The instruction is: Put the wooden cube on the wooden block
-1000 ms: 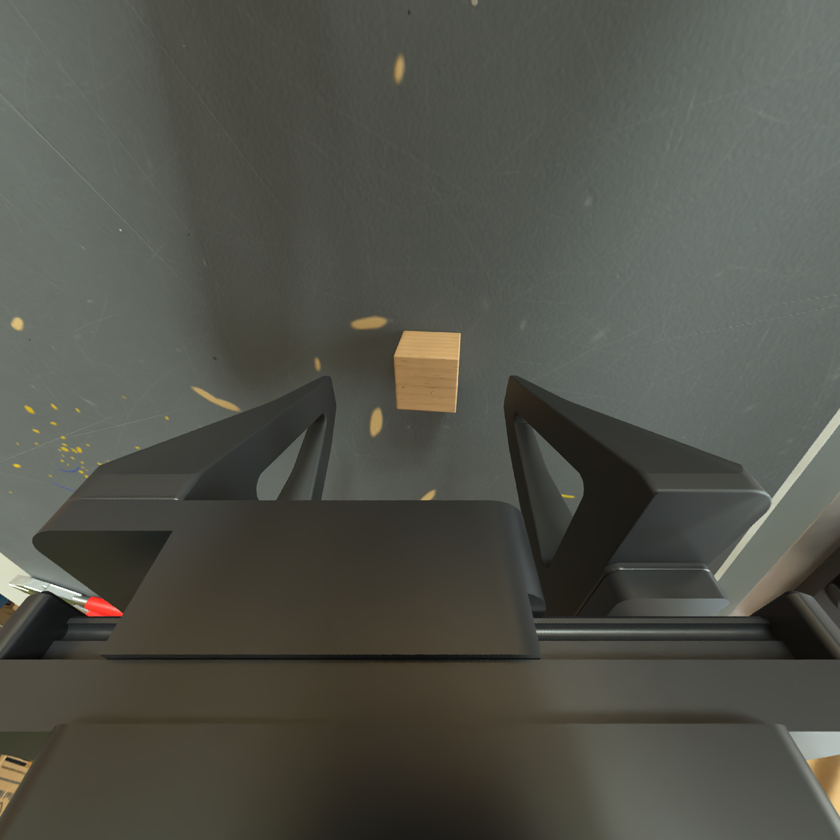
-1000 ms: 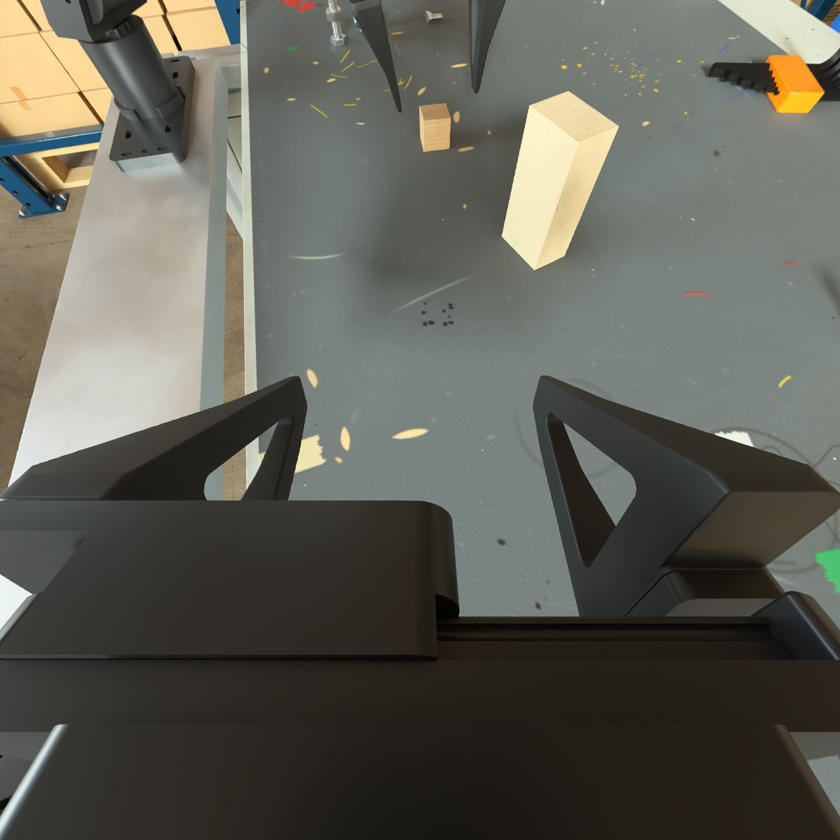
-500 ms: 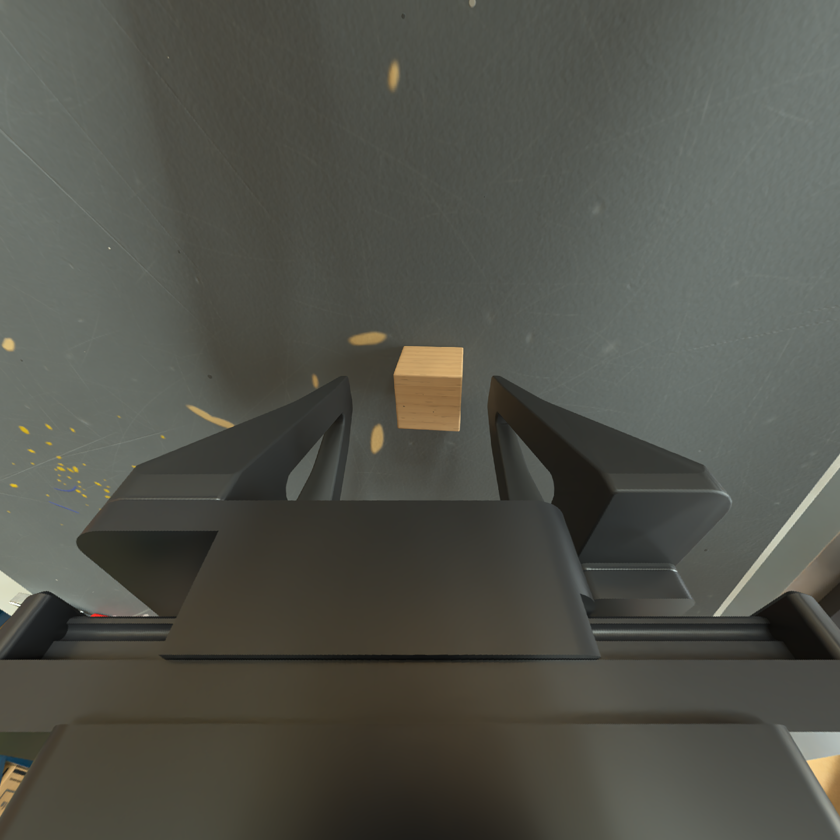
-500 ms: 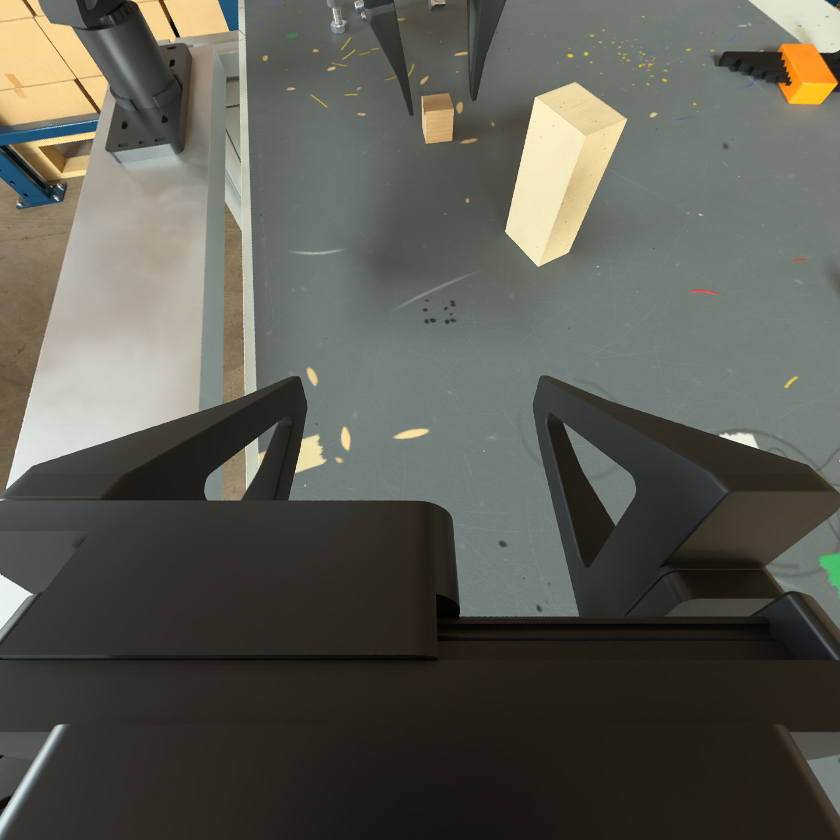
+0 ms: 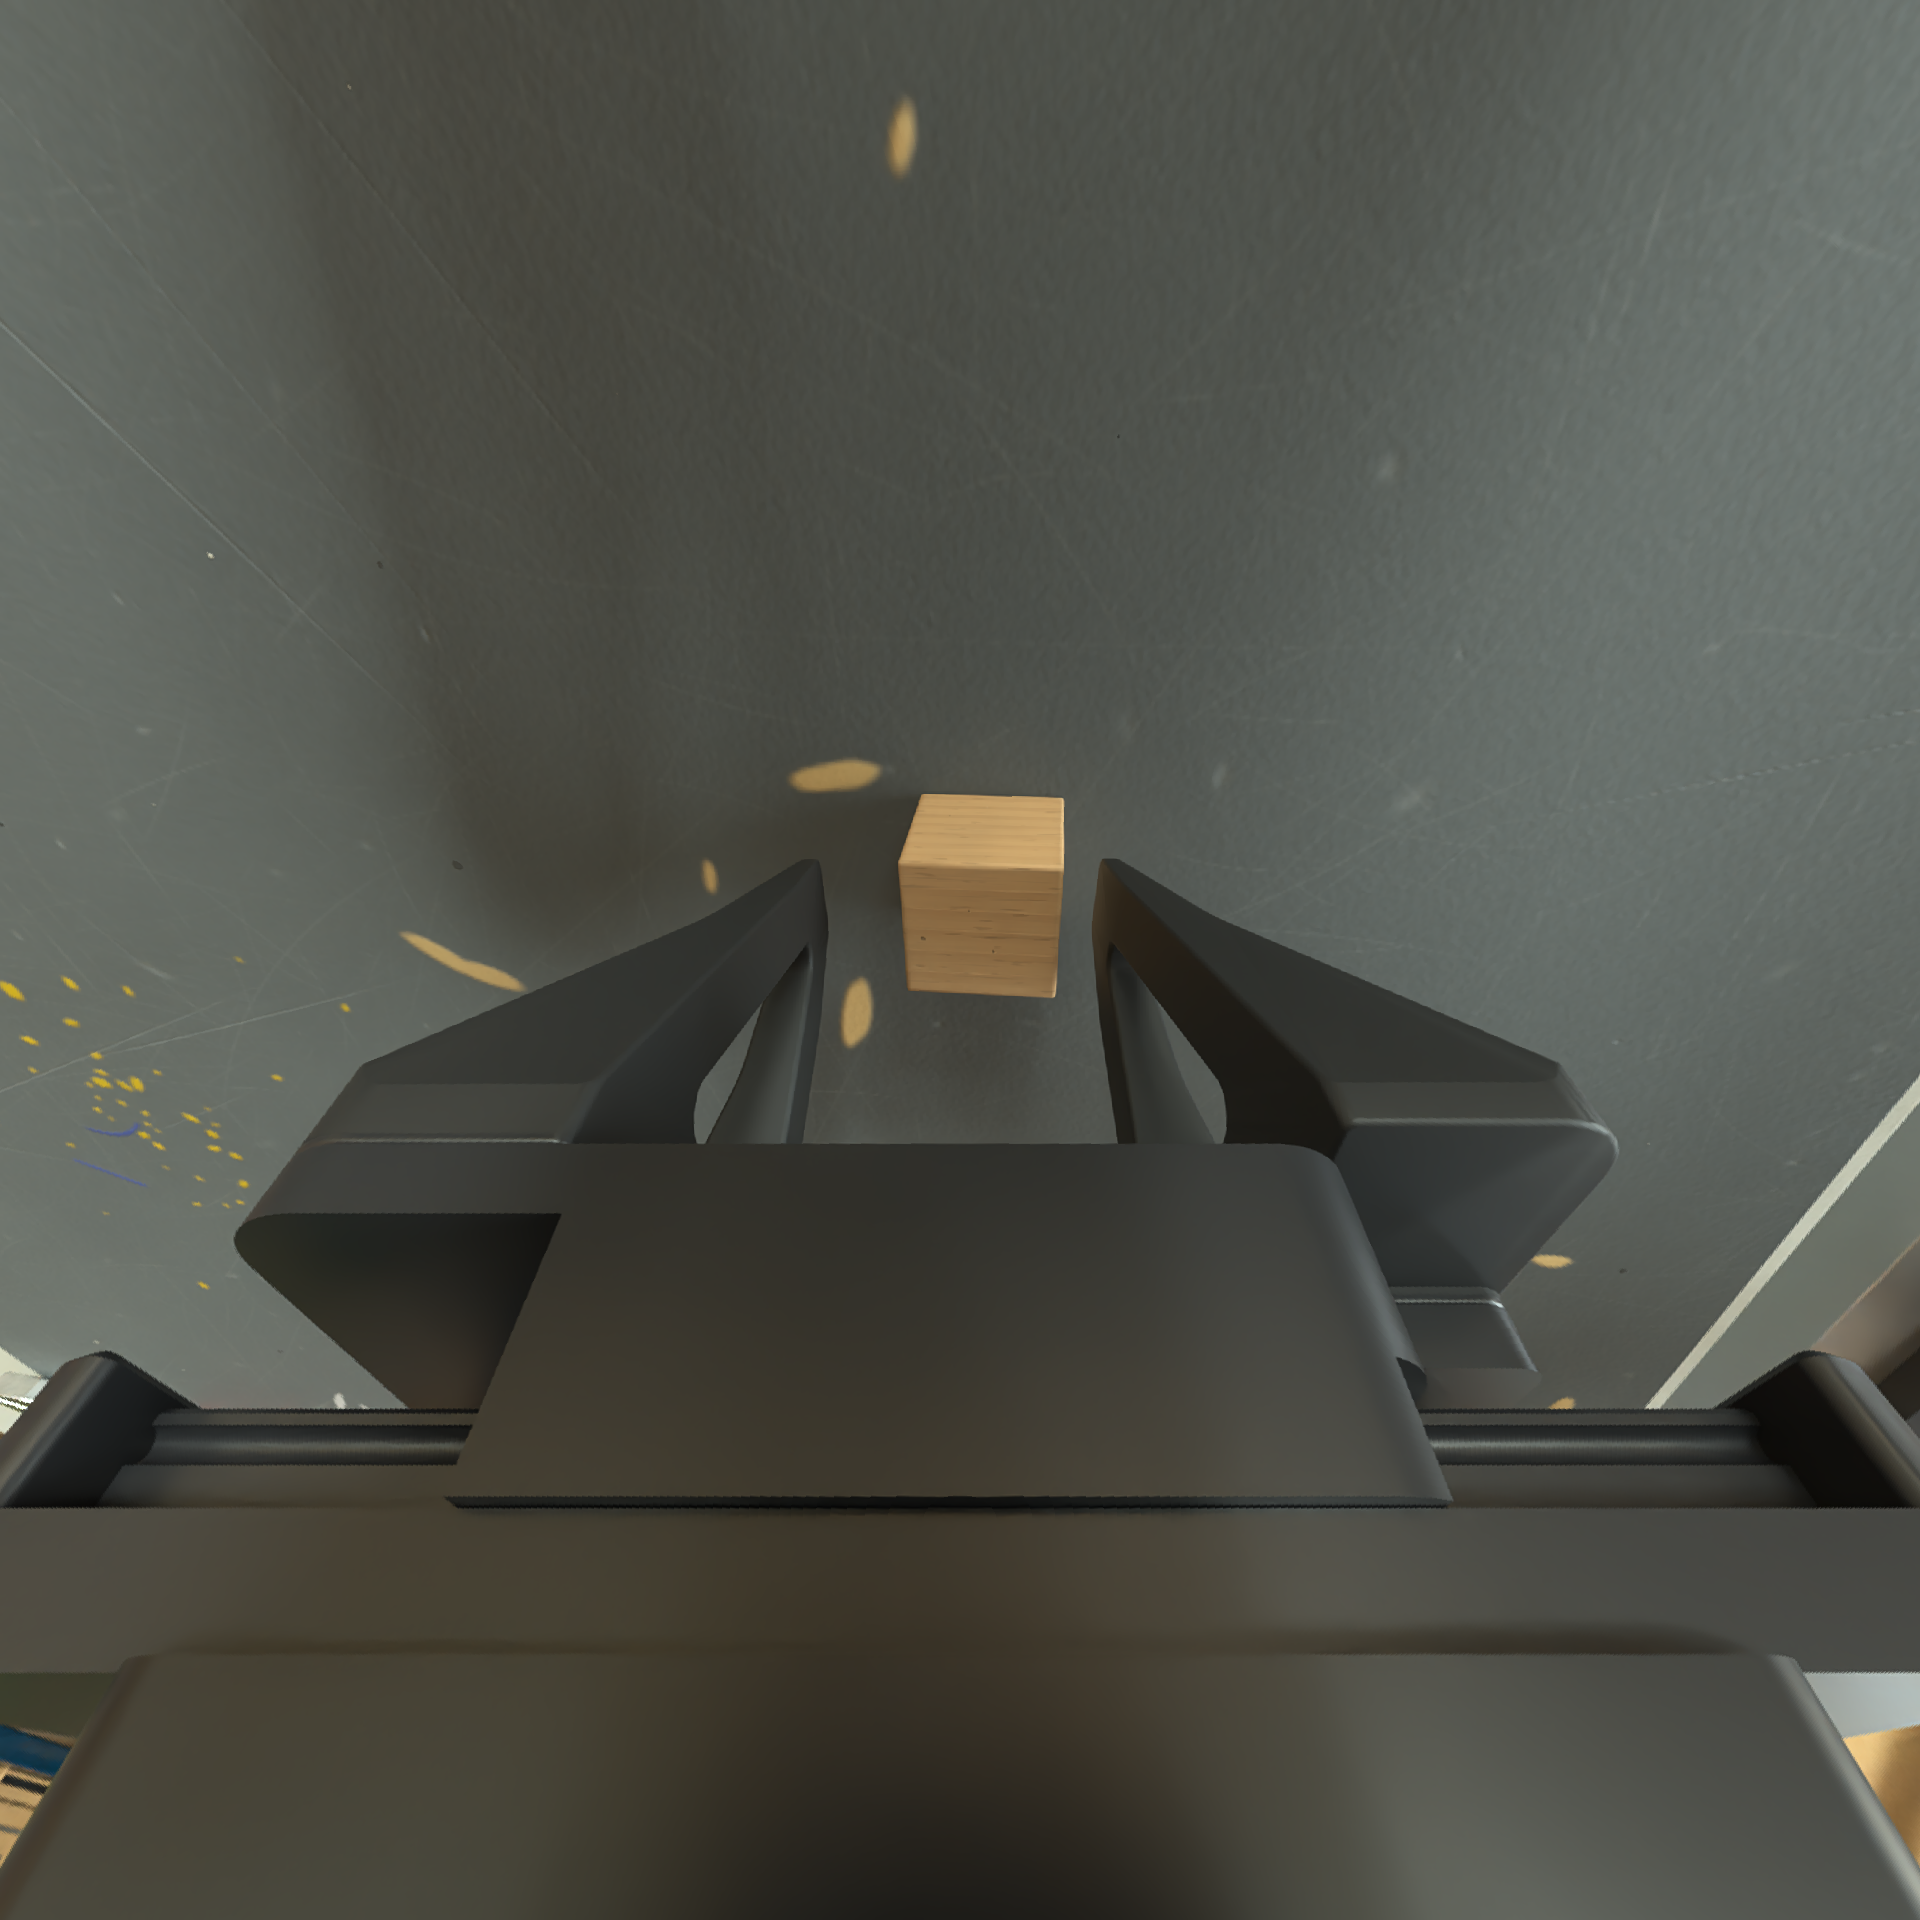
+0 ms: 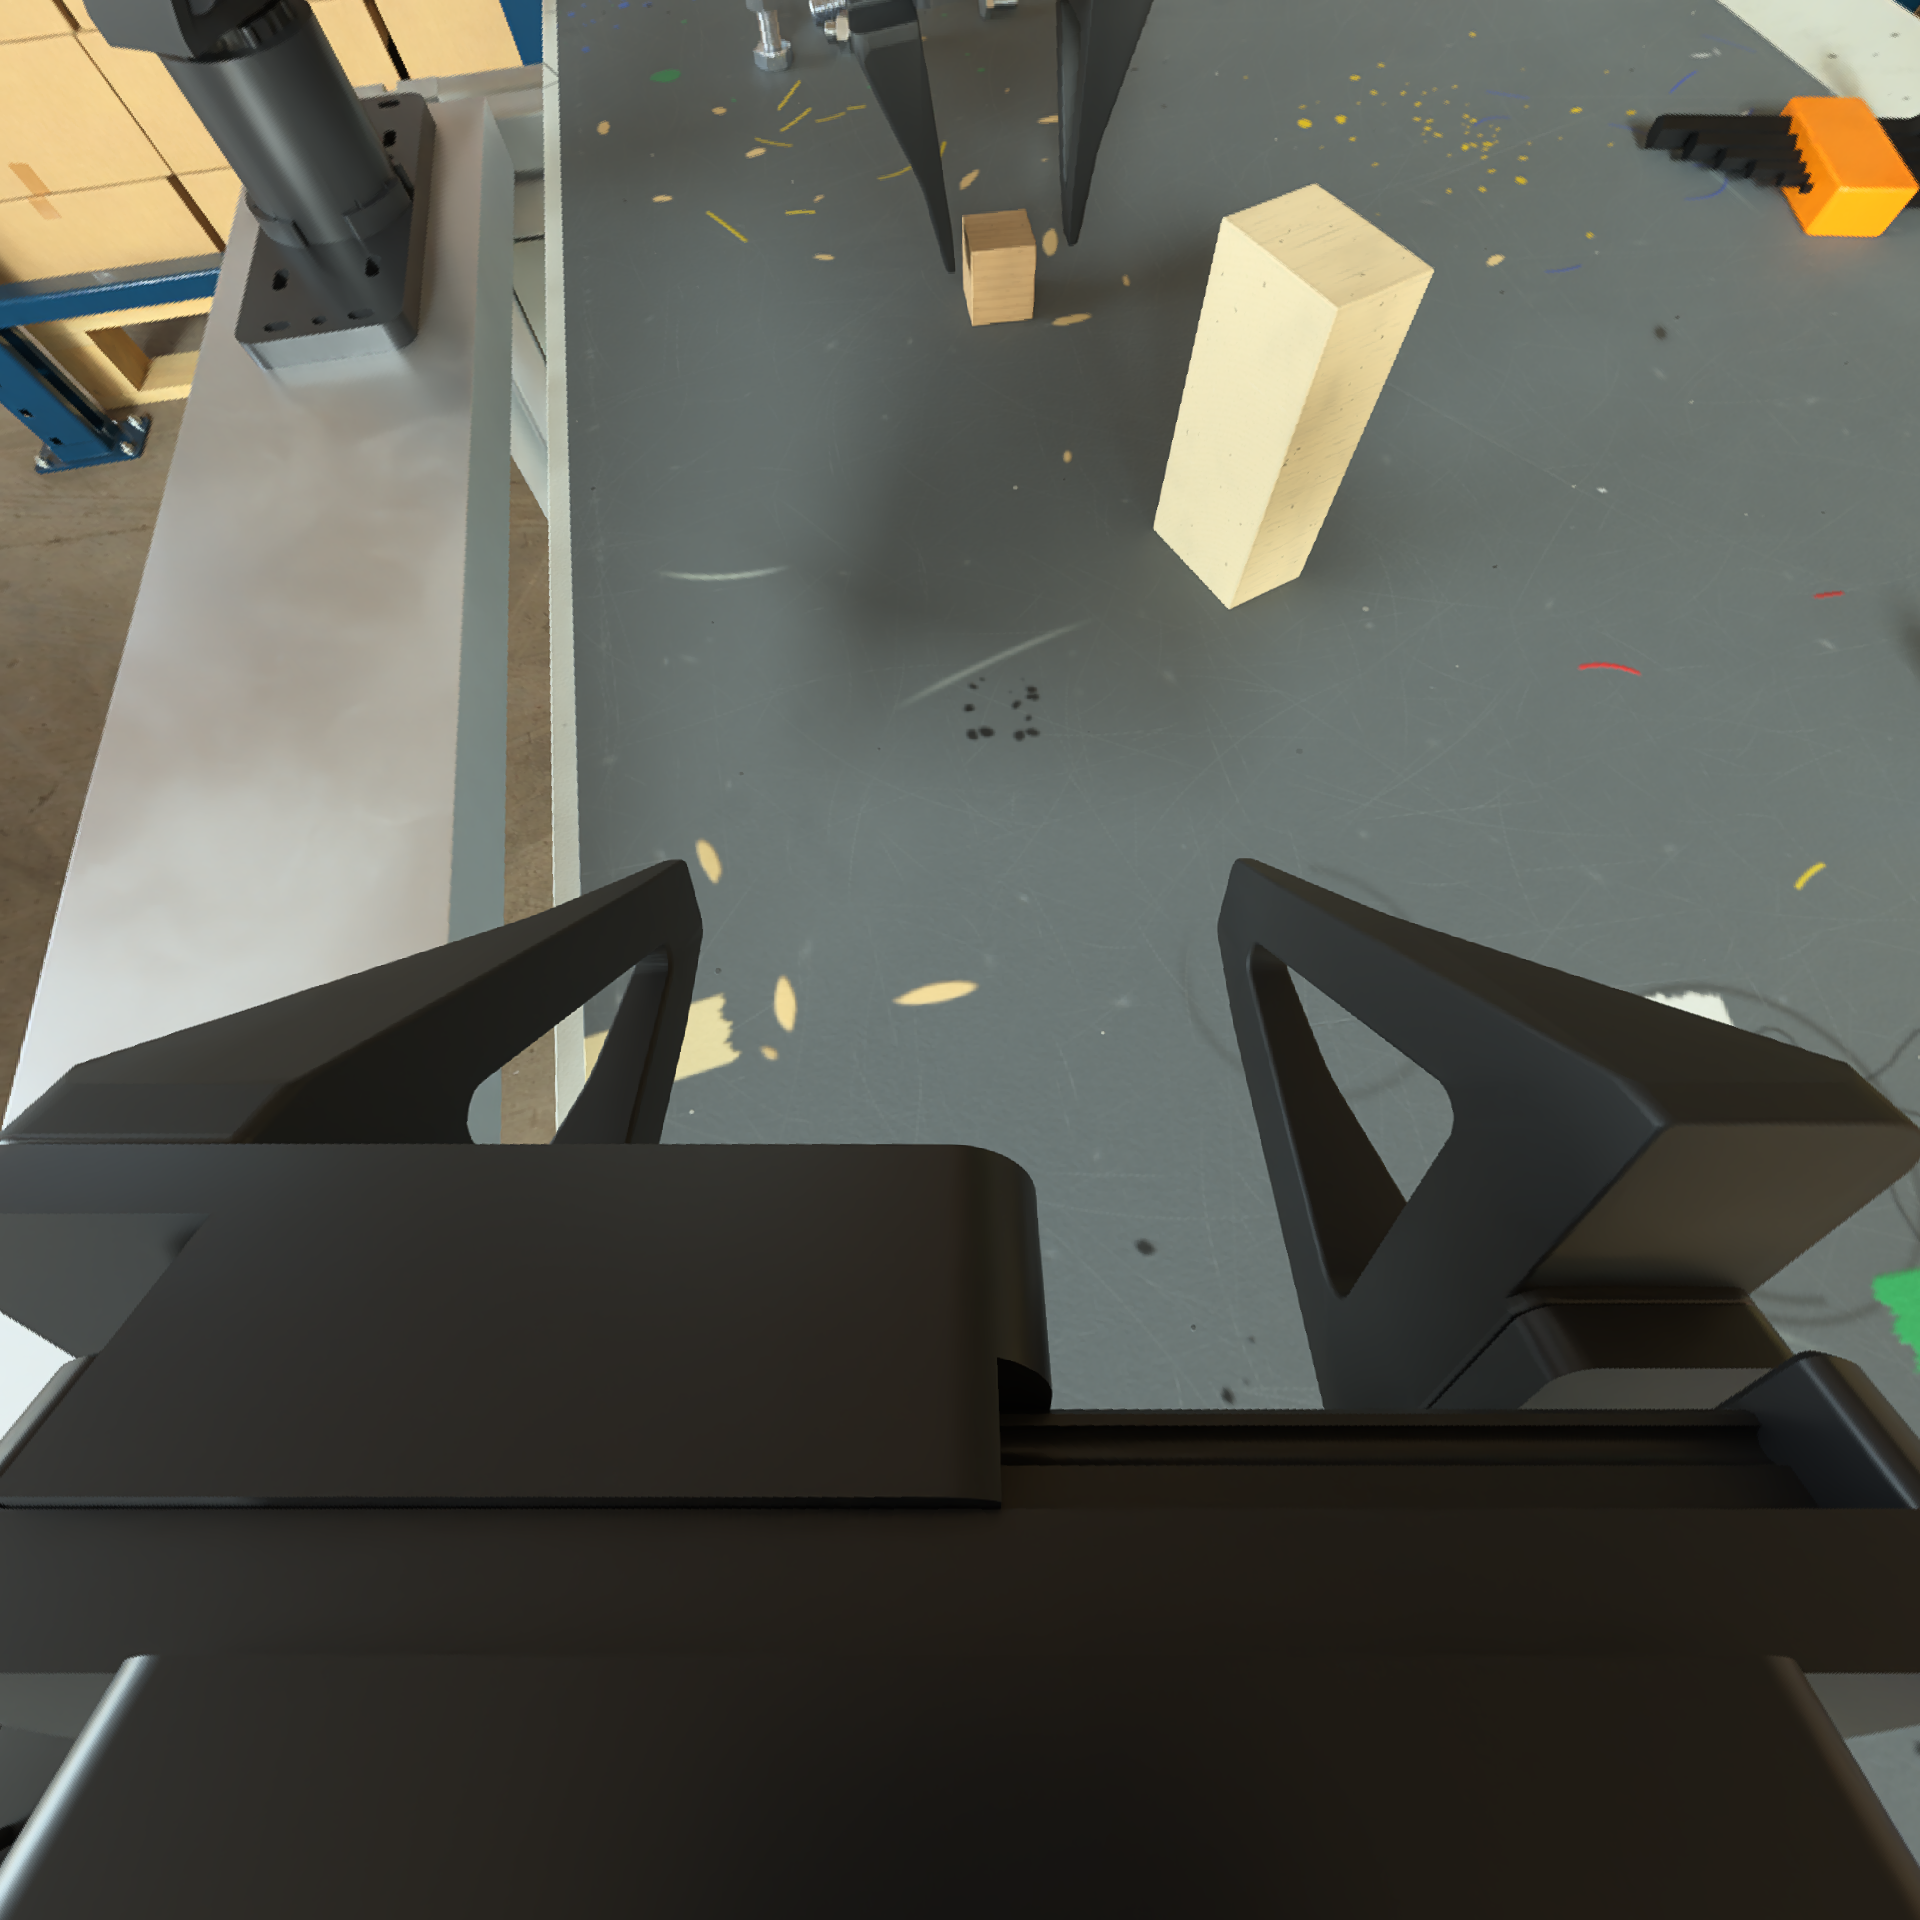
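A small wooden cube rests on the grey table. My left gripper is open, and its fingertips stand on either side of the cube with small gaps, not touching it. In the right wrist view the cube shows far off between the left gripper's fingers. A tall pale wooden block stands upright to the right of the cube. My right gripper is open and empty, hovering over the near part of the table, well short of the block.
An orange and black tool lies at the far right. Bolts lie at the far end. The left arm's base stands on a white side shelf along the table's left edge. Cardboard boxes stand beyond it.
My left gripper has come down around the cube and its fingers have narrowed toward it. The right arm's view has shifted slightly; its gripper stays open.
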Controlling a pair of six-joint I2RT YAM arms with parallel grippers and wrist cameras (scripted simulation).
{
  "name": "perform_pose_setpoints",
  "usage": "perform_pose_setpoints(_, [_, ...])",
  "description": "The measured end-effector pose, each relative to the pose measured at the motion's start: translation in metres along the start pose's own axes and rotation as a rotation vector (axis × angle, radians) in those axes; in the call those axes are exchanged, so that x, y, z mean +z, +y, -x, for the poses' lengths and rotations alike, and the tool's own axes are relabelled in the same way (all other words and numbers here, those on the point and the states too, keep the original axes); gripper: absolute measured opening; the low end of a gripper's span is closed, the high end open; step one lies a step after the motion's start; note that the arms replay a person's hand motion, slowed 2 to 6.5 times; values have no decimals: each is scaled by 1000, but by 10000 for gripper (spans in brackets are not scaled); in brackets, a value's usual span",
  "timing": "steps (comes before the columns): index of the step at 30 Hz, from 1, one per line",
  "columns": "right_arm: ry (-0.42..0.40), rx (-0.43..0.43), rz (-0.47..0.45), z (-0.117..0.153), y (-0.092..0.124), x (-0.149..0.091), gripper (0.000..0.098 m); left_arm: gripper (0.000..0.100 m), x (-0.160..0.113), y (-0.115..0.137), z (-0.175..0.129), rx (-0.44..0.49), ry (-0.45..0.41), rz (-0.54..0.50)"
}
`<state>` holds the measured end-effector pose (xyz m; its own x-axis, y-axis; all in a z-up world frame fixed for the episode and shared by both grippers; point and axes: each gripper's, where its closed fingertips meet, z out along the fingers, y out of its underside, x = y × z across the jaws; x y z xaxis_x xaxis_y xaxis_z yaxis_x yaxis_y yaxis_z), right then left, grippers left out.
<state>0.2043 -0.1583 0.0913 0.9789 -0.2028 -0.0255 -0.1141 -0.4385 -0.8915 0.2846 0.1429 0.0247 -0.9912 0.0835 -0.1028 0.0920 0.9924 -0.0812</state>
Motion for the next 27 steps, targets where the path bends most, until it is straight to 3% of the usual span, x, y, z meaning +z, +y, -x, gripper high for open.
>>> perform_pose_setpoints(4, [0,-1,0,0,0,0,852,391,3,1,-1,-4,9,3])
perform_pose_setpoints(8, [0,0,0,0,0,0,851,252,7,3,-4,-15,29,11])
perform_pose_setpoints(27, [13,3,-1,-3,3,-3,845,256,-8,-12,7,-203,53,-46])
